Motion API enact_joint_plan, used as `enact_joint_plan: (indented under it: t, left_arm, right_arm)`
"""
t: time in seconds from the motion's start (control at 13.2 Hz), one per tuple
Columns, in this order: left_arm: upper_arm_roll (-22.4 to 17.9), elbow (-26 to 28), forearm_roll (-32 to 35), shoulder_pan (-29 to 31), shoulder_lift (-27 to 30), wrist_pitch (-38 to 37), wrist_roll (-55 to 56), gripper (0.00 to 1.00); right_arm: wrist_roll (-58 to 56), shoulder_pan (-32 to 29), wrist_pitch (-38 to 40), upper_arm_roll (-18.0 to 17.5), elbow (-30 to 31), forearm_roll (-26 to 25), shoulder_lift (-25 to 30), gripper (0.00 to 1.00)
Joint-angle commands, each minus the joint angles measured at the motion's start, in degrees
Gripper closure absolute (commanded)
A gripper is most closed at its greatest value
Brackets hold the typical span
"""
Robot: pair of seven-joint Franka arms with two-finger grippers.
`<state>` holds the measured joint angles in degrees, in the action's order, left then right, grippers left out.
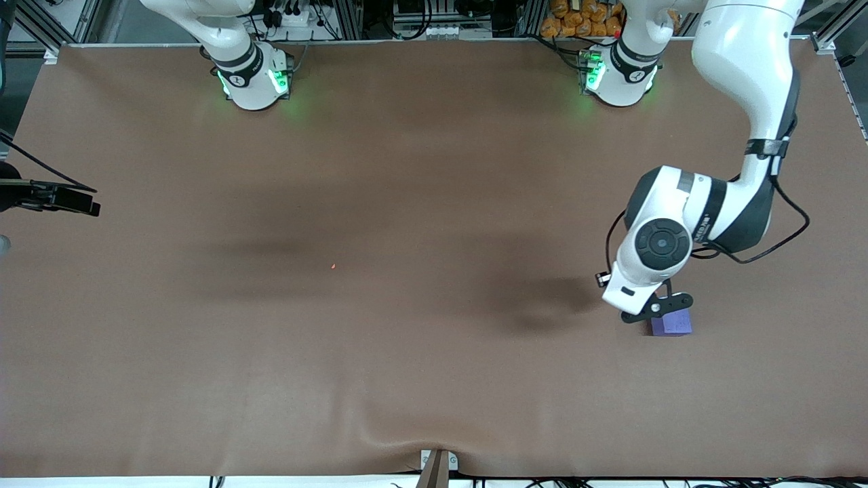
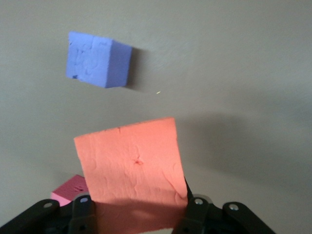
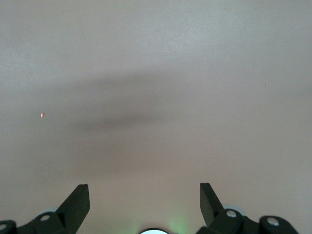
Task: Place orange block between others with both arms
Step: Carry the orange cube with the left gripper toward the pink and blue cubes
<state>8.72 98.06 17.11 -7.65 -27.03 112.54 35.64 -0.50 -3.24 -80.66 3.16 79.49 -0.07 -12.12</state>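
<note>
We saw the broad brown paper-covered table filling the front view, with the two white jointed arms rising from green-lit round bases along its upper edge. The left arm reached down over the left arm's end of the table, its wrist bent low, while the right arm waited, showing little more than its base and first joints there.

The left gripper was clenched on the small matte orange foam-like cube, its black fingers pressing the cube's two sides; it held the cube off the table, over the spot where the other two cubes sat. In the left wrist view the small matte purple-blue cube rested flat on the table, clear of the orange one, and only a corner of the small pinkish-red cube peeked out beside the gripper (the orange cube hid the rest). From the front only the purple-blue cube showed, just under the left wrist.

The right gripper hung over bare table with its fingers spread wide and released, grasping nothing. A tiny orange speck lay near the table's middle.
</note>
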Motion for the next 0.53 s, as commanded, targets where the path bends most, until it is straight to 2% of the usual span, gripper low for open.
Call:
enact_joint_plan:
  t: [0.0,0.15,0.3,0.45]
  left_arm:
    - [2.35,11.16,-1.11,6.65,7.24,6.09,-6.18,1.0]
    - [6.9,14.96,-1.29,14.2,7.87,9.53,-11.53,1.0]
    - [11.04,15.67,-1.38,21.24,6.38,10.07,-18.73,1.0]
    - [11.5,15.76,-1.38,22.24,4.89,10.86,-19.73,1.0]
  right_arm:
    - [0.07,-0.8,-0.02,-0.53,-0.3,0.51,0.08,0.0]
    - [0.07,-0.97,-0.02,-0.61,-0.3,0.51,0.08,0.0]
    - [0.07,-0.97,-0.02,-0.61,-0.3,0.51,0.08,0.0]
    - [0.07,-0.97,-0.02,-0.61,-0.3,0.51,0.08,0.0]
